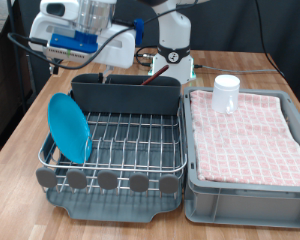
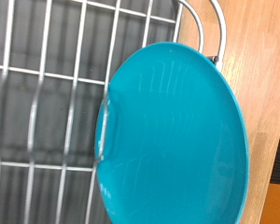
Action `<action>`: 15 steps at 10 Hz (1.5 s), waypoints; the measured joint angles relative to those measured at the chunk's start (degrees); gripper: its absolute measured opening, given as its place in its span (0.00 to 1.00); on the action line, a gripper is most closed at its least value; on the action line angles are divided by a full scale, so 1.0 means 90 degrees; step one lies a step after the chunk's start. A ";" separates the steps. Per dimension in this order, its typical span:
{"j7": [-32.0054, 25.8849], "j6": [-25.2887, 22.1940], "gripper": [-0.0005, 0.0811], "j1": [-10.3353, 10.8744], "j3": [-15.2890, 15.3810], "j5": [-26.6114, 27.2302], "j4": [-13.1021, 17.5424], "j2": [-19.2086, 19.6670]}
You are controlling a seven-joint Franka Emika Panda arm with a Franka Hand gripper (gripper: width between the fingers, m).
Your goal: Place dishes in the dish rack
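The light-blue plate (image 1: 68, 128) stands on edge, leaning, in the wire grid at the exterior view's left end of the dark grey dish rack (image 1: 130, 150). It fills the wrist view (image 2: 173, 131) over the rack's wires (image 2: 47, 93). The gripper (image 1: 75, 45) hangs above the rack's far left corner, close above the plate's upper rim; its fingers do not show plainly in either view. The white cup (image 1: 226, 94) stands on the pink checked cloth (image 1: 245, 135). The wooden spoon's handle sticks up out of the utensil compartment.
The light grey bin (image 1: 245, 190) holding the cloth sits against the rack on the exterior view's right. The tall grey utensil compartment (image 1: 125, 95) runs along the rack's far side. The robot base (image 1: 172, 55) and cables lie behind it. Wooden table (image 1: 15, 195) surrounds all.
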 joint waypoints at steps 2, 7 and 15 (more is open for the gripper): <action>-0.0038 -0.0437 0.99 0.0054 0.0093 0.0076 0.0177 -0.0351; 0.0120 -0.1610 0.99 0.0142 0.0439 0.0080 0.0713 -0.0872; 0.0699 -0.2002 0.99 0.0475 0.1131 0.0570 0.0393 -0.1396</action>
